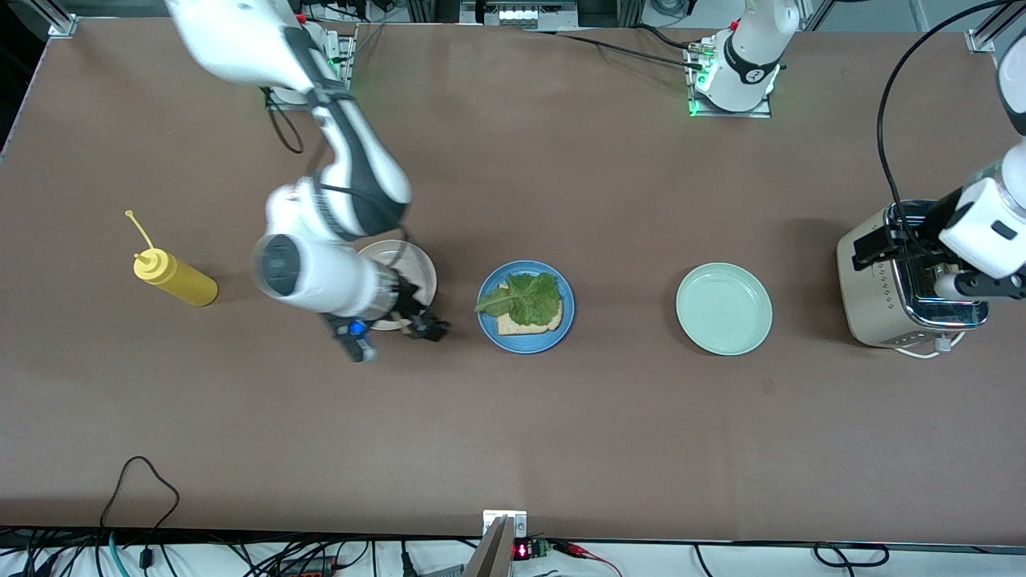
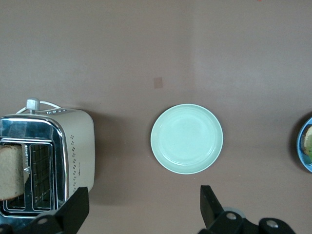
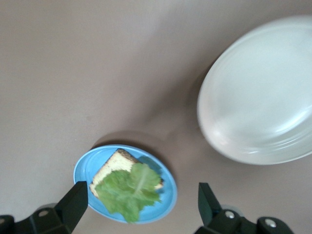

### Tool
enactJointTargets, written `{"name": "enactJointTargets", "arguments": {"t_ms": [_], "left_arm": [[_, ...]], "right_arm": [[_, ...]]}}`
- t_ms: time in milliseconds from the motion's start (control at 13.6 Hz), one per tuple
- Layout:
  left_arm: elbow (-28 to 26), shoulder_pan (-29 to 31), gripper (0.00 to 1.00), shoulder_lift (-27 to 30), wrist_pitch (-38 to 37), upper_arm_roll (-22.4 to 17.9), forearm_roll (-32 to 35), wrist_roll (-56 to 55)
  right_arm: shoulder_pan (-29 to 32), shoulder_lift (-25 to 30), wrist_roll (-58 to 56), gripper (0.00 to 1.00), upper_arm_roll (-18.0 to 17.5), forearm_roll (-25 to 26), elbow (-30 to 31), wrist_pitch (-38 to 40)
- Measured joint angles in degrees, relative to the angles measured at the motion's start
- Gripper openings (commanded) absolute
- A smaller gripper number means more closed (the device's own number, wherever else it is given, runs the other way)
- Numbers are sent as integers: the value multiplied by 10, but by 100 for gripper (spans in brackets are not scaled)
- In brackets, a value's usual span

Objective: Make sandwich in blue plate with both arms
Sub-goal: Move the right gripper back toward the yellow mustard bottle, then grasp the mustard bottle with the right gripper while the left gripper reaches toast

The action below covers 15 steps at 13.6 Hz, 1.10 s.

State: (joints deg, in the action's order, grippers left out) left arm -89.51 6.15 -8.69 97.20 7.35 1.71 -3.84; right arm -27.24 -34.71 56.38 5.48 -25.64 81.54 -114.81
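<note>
On the table point(image 1: 513, 433), taken from the right arm's end to the left arm's, stand one yellow squeeze bottle point(image 1: 175, 278), one cream-white plate point(image 1: 417, 268), one blue plate point(image 1: 526, 307), one mint-green plate point(image 1: 724, 308) and one toaster point(image 1: 898, 280).

The sandwich looks half built: the blue plate, in the middle of the row, holds one slice of toast point(image 1: 531, 322) with one lettuce leaf point(image 1: 521, 296) lying on it, and no top slice yet.

The right gripper point(image 1: 425, 324) hangs over the table between the cream-white plate and the blue plate; its fingers are spread and empty in the right wrist view. I judge its part of the job done for now.

The left gripper point(image 1: 898, 244) is over the toaster, fingers parted with nothing between them. One more slice of bread point(image 2: 10, 171) stands in a toaster slot.

The next move probably calls for the left gripper to descend on that slice, pinch its upper edge, lift it straight out, and carry it over the mint-green plate to the blue plate, laying it flat on the lettuce.
</note>
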Motion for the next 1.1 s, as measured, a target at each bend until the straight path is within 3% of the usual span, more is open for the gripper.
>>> {"name": "enactJointTargets", "arguments": {"t_ms": [220, 514, 881, 1101], "left_arm": [[-32, 6, 100, 10, 19, -4, 0, 1], [-32, 7, 100, 10, 31, -4, 0, 3], [8, 7, 100, 22, -3, -4, -2, 2], [5, 7, 100, 30, -21, -3, -2, 2]], "right_arm": [[43, 43, -94, 100, 0, 47, 0, 76], [113, 119, -278, 100, 1, 68, 31, 172], [244, 271, -610, 100, 0, 143, 192, 191], [337, 319, -849, 100, 0, 162, 263, 184]]}}
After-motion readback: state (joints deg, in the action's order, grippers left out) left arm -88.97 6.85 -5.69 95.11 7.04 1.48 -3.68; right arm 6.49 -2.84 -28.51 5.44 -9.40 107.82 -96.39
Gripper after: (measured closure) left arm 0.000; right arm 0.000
